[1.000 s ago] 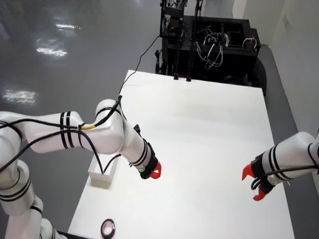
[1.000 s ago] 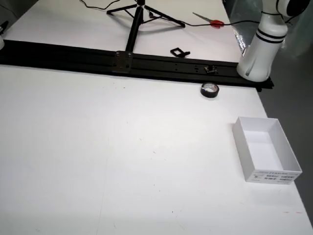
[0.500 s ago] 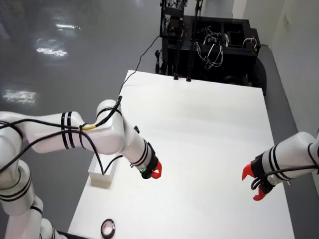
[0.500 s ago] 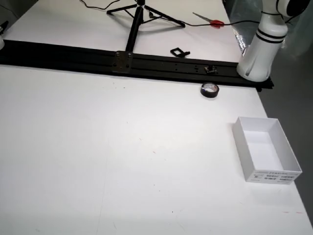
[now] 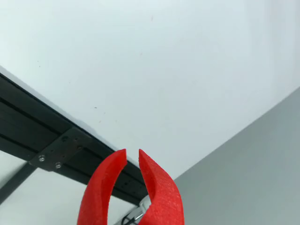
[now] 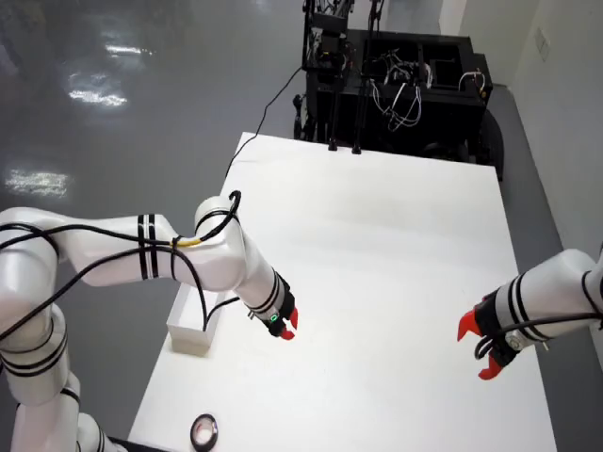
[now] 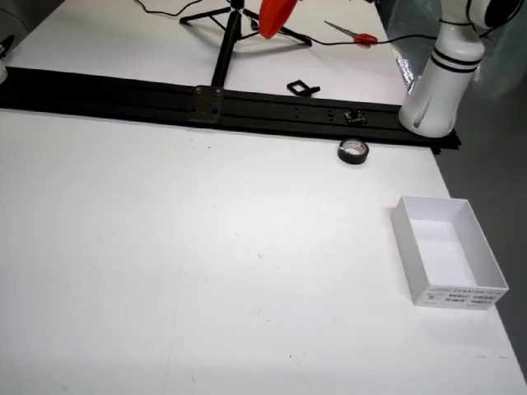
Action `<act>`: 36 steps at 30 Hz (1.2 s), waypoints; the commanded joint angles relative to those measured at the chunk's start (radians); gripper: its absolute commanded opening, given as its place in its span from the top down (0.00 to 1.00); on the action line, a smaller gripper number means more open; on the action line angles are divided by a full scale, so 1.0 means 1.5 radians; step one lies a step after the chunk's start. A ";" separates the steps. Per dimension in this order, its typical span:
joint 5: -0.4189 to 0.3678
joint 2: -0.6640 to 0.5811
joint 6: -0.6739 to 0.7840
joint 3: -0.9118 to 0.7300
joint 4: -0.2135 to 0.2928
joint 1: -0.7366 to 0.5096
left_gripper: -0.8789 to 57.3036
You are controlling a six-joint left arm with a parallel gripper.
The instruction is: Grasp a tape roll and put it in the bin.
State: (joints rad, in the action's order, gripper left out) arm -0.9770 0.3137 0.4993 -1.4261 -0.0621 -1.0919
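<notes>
Red foam-like fingers form the working arm's gripper (image 6: 285,322), seen in the overhead view above the white table (image 6: 405,245). Its fingers are nearly together, with only a thin slit between the tips in the wrist view, and they hold nothing.

Compared with the pictures from a moment ago, the arm has shifted: its elbow has swung forward and the gripper has dropped a little toward the near end of the table. In the front-facing table view the red gripper tip (image 7: 273,16) now pokes into the top edge, where it was absent before. The second arm's gripper (image 6: 480,344), on the right of the overhead view, has not moved.

The tape roll (image 6: 204,430) lies flat near the table's near edge in the overhead view, well apart from the gripper. In the table view the same tape roll (image 7: 353,151) sits just beside a long black rail (image 7: 206,103). The white bin (image 7: 449,263) stands empty by the table's side edge, near the roll but not touching it.

The change suggests the arm has only begun its approach. The roll is not yet grasped, so the task is at its start. The gripper will likely need to open wider before it can close on the roll.
</notes>
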 commanded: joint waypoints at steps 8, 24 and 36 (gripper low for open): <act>-0.061 0.099 0.291 -0.061 -0.057 0.140 0.82; -0.106 0.181 0.341 -0.082 -0.068 0.163 0.69; -0.169 0.249 0.392 -0.093 -0.074 0.112 0.67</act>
State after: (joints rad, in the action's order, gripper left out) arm -1.1305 0.5625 0.9919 -1.5409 -0.1633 -0.8718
